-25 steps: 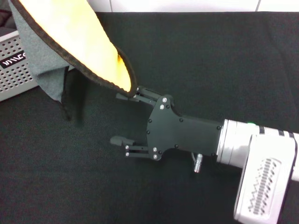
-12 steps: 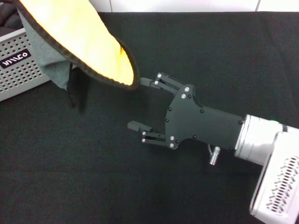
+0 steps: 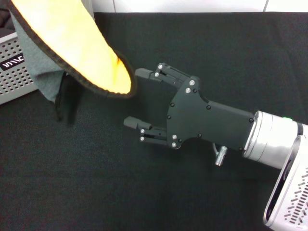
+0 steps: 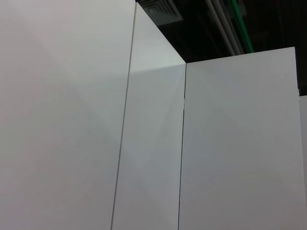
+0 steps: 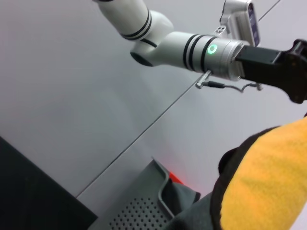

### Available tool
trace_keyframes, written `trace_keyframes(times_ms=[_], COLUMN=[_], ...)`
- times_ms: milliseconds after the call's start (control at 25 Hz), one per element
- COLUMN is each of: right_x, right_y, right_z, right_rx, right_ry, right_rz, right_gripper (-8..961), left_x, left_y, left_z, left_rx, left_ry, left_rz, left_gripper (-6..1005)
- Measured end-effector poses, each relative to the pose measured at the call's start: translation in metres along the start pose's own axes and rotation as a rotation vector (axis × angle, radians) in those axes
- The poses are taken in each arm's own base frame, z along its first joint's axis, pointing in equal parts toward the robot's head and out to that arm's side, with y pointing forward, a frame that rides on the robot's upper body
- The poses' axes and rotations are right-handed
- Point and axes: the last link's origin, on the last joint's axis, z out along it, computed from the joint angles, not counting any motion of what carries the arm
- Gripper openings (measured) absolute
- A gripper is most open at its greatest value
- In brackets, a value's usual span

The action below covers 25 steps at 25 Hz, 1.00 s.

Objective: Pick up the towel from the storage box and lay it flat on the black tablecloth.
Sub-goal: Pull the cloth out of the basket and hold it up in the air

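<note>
The towel [image 3: 82,48] hangs in the air at the upper left, yellow side facing me, grey side folded behind, black edge showing. Its top runs out of the head view. In the right wrist view the towel [image 5: 268,182] hangs under my left arm's black gripper [image 5: 283,67], which holds it up. My right gripper [image 3: 132,97] is open just right of the towel's lower corner, above the black tablecloth [image 3: 202,43], holding nothing. The storage box [image 3: 19,77] stands at the left edge, partly behind the towel.
A white wall [image 3: 192,5] runs behind the table's far edge. The left wrist view shows white wall panels [image 4: 144,143] and a dark ceiling above them. The box also shows in the right wrist view [image 5: 139,215].
My right gripper left the towel's lower corner, drew back to the right, then moved up and left again with its jaws wide. The towel swung slightly.
</note>
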Motion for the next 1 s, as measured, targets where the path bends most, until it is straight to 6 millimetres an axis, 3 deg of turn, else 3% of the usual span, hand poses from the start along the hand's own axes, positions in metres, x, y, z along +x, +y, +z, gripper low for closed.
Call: trace_keyframes(times_ms=[160, 600, 960, 1000], right_x=[0.002, 0.016, 0.014, 0.013], right_y=[-0.003, -0.015, -0.008, -0.007], right_z=[-0.002, 0.016, 0.018, 0.018], right_rx=[0.002, -0.036, -0.061, -0.064], right_ry=[0.009, 0.037, 0.015, 0.013], right_rz=[-0.016, -0.055, -0.044, -0.043], right_gripper=[797, 759, 729, 684], left_x=[0.0, -0.001, -0.002, -0.002], left_y=[0.0, 0.0, 0.001, 0.001], left_z=[0.0, 0.006, 0.007, 0.007], left_rx=[0.001, -0.02, -0.021, -0.021], left_ry=[0.0, -0.001, 0.002, 0.002], left_rz=[-0.001, -0.004, -0.008, -0.008], left_gripper=[19, 18, 18, 18])
